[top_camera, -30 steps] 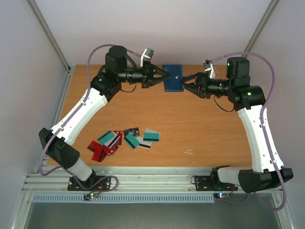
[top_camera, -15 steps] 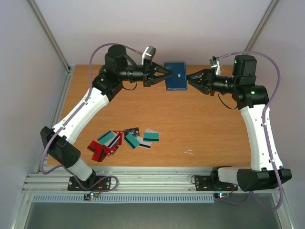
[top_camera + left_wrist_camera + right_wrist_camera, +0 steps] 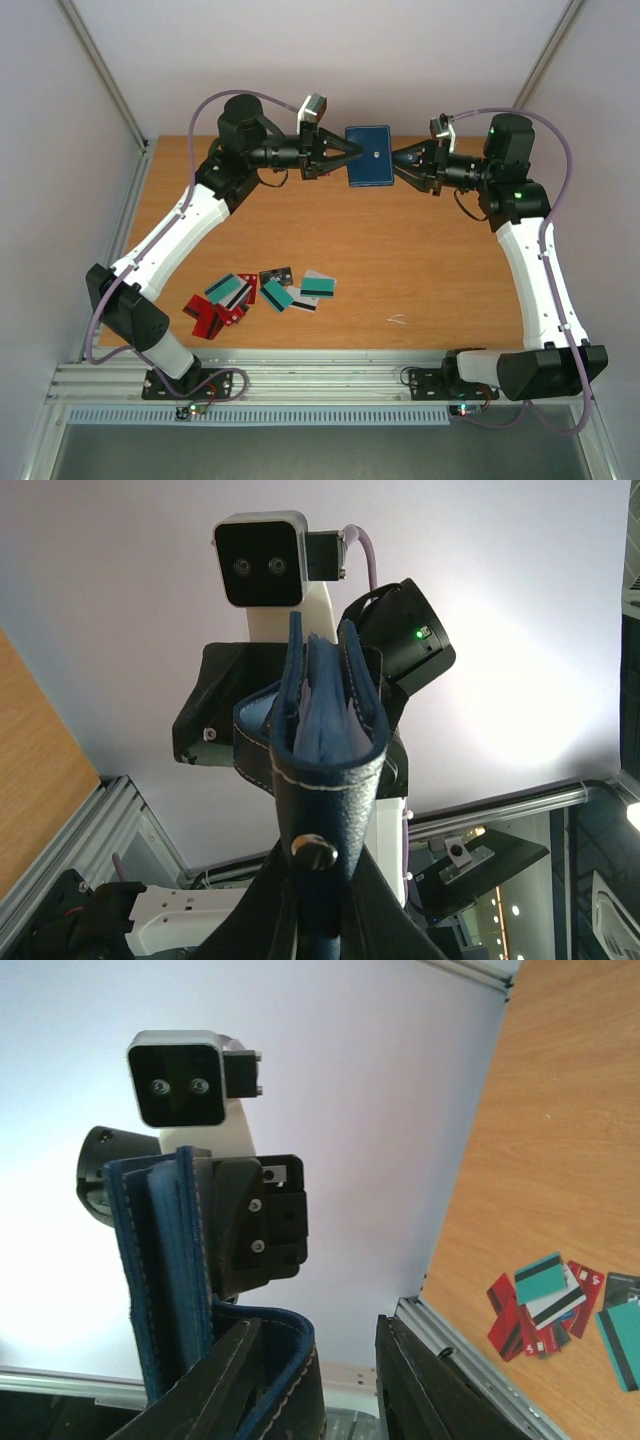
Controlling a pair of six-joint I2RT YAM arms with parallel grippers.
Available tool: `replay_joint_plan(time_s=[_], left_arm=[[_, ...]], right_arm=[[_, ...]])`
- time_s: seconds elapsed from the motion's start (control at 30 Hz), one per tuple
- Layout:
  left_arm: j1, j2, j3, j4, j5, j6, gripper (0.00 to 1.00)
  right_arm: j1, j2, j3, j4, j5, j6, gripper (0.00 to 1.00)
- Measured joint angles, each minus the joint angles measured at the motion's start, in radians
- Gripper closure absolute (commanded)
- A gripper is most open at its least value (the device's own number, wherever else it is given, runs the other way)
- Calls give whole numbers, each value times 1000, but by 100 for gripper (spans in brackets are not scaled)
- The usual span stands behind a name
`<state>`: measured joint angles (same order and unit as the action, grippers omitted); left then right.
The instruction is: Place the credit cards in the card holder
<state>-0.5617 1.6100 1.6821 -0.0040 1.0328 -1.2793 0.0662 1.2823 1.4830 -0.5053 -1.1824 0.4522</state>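
The dark navy card holder (image 3: 368, 157) hangs in the air above the table's far edge, between my two grippers. My left gripper (image 3: 347, 160) is shut on its left edge. In the left wrist view the fingers clamp the holder (image 3: 325, 750) just below its snap, and the lighter blue pockets gape slightly. My right gripper (image 3: 397, 160) is at the holder's right edge with its jaws apart. In the right wrist view (image 3: 318, 1325), one finger sits under a curled flap of the holder (image 3: 165, 1260) and the other finger stands free. The credit cards (image 3: 260, 295), red, teal, white and dark, lie scattered on the table's near left.
The wooden table (image 3: 430, 270) is fenced by white walls and metal posts. A small pale scrap (image 3: 397, 319) lies near the front right. The card pile also shows in the right wrist view (image 3: 560, 1300). Both arm bases sit on the near rail.
The card holder has shifted slightly right and toward the back. The right arm has swung up, and its gripper now lines up level with the holder's right edge.
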Motion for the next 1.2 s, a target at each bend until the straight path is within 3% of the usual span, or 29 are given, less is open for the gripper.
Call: replay_joint_plan(time_s=[0.67, 1.2], left_arm=[[-3, 0, -17, 108, 30, -60, 100], [-5, 0, -23, 129, 29, -67, 100]], right_arm=[[-2, -43, -65, 270, -68, 185, 70], [-16, -113, -89, 266, 36, 196, 69]])
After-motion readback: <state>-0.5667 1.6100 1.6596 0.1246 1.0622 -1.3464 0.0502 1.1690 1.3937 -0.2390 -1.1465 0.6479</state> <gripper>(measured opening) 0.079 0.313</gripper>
